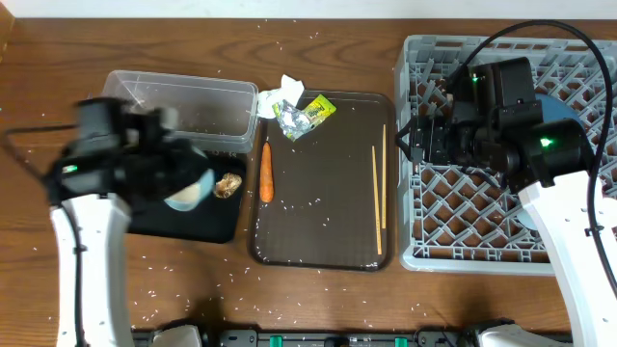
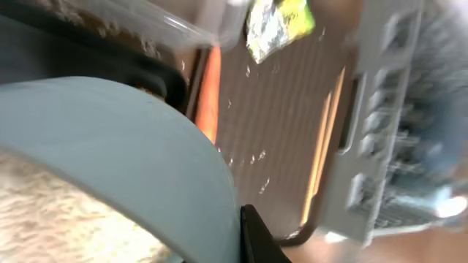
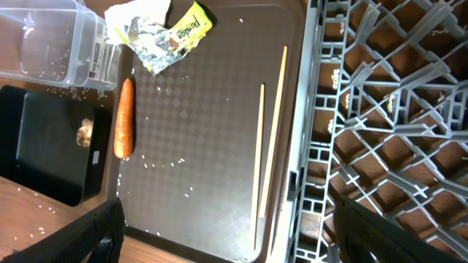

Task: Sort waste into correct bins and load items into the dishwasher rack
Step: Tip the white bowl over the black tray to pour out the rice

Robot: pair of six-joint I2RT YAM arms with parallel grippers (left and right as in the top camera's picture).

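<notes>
My left gripper (image 1: 172,183) is shut on the rim of the light-blue bowl (image 1: 185,196) and holds it tilted over the black tray (image 1: 217,220). The bowl (image 2: 110,146) fills the lower left of the left wrist view, with rice inside it. A brown food lump (image 1: 228,185) lies on the black tray. The carrot (image 1: 267,172), crumpled paper (image 1: 280,93), foil wrapper (image 1: 308,113) and two chopsticks (image 1: 379,193) lie on the brown serving tray (image 1: 318,222). My right gripper (image 3: 238,241) is open and empty over the left edge of the grey rack (image 1: 453,207). A light-blue plate (image 1: 563,108) stands in the rack.
The clear tub (image 1: 183,96) stands behind the black tray, with rice grains in it. Rice grains are scattered over the wooden table (image 1: 193,289) and the serving tray. The right wrist view shows the carrot (image 3: 124,128), wrapper (image 3: 175,33) and chopsticks (image 3: 261,146).
</notes>
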